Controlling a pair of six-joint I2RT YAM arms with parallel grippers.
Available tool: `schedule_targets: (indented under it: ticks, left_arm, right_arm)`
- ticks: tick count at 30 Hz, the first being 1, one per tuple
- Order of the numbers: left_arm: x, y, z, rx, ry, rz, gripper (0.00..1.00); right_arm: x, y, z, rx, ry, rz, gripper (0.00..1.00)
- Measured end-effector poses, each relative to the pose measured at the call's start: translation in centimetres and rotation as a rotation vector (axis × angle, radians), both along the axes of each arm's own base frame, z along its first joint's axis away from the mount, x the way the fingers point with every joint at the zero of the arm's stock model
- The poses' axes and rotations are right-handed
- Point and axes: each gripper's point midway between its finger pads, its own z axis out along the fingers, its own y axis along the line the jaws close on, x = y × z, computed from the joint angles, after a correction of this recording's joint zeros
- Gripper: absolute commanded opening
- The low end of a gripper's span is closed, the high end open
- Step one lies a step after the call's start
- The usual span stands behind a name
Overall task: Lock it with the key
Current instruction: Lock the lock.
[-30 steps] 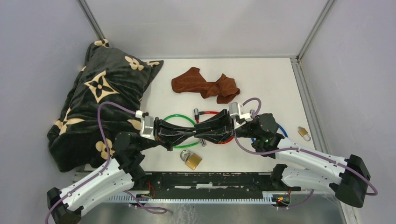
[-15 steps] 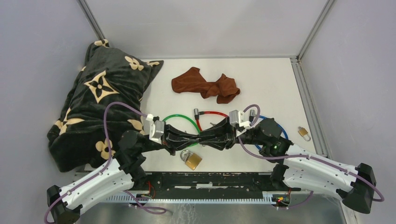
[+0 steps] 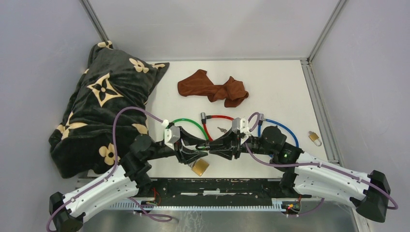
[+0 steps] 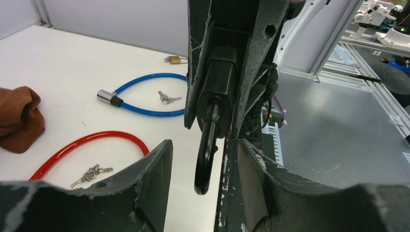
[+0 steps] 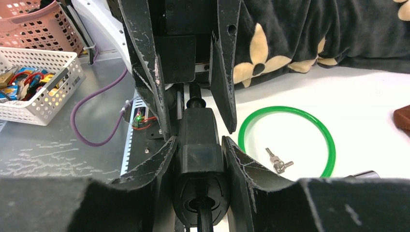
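Note:
My right gripper (image 5: 199, 140) is shut on a black lock body (image 5: 200, 169), held off the table between both arms near the front edge. In the left wrist view the lock (image 4: 220, 82) points at the camera. A black key head (image 4: 207, 154) sticks out of its end. My left gripper (image 4: 203, 145) is open, its fingers (image 4: 150, 169) on either side of the key head and apart from it. From above, the left gripper (image 3: 199, 151) and right gripper (image 3: 218, 145) meet tip to tip.
A brass padlock (image 3: 199, 166) lies just below the grippers. Green (image 3: 188, 122), red (image 3: 218, 117) and blue (image 3: 280, 127) cable locks and loose keys (image 3: 222, 129) lie behind them. There is a small padlock (image 3: 314, 138) right, a brown cloth (image 3: 212, 88) behind and a black blanket (image 3: 104, 104) left.
My left gripper has opened and let go of the key head. Both arms have drifted toward the table's front edge, with the lock still in the right gripper.

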Motion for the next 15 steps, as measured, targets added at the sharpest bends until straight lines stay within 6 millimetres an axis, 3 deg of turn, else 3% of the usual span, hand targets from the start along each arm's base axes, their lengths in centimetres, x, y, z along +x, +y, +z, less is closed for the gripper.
schedule_targets:
  ticks: [11,15]
  left_arm:
    - [0.9,1.0,-1.0,0.034,0.033,0.047,0.64]
    - [0.8,1.2,-0.9,0.03,0.036,0.039,0.48]
  right_arm:
    - [-0.1,-0.3,0.4,0.013,-0.007,-0.002,0.0]
    - [-0.4,-0.3,0.3,0.007,-0.005,0.01,0.0]
